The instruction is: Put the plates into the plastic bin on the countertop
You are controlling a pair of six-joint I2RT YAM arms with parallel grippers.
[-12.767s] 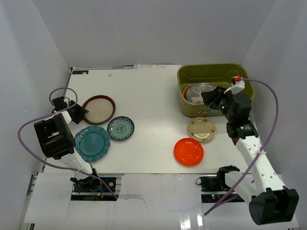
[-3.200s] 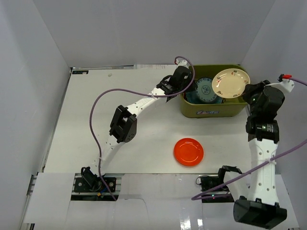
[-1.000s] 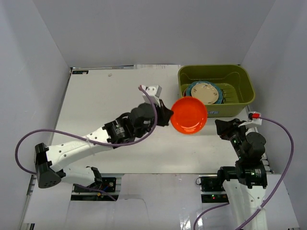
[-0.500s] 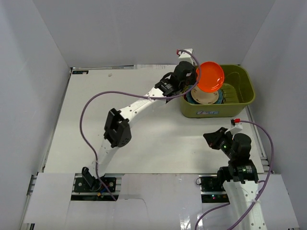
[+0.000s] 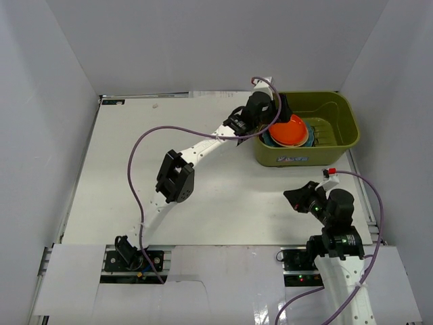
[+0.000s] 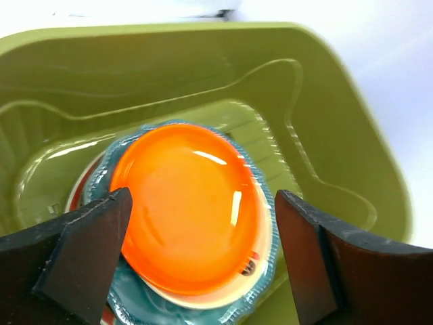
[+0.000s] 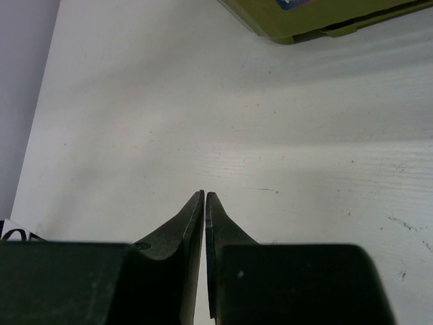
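The olive-green plastic bin (image 5: 342, 122) stands at the back right of the white countertop (image 5: 176, 176). Inside it lies a stack of plates. The plain orange plate (image 5: 292, 128) (image 6: 186, 203) is on top, tilted a little, over a cream plate (image 6: 260, 240) and a teal plate (image 6: 145, 305). My left gripper (image 5: 279, 112) (image 6: 203, 217) hangs over the bin's left side, open, its fingers either side of the orange plate and clear of it. My right gripper (image 5: 295, 198) (image 7: 205, 195) is shut and empty, low over bare countertop near the front right.
Pale grey walls enclose the countertop on three sides. The bin's corner (image 7: 318, 20) shows at the top of the right wrist view. A purple cable (image 5: 139, 156) loops off the left arm over the table's middle.
My left gripper has let go of the orange plate, which now lies on the stack in the bin. The gripper has opened wide. The right arm has moved lower and toward the front of the table.
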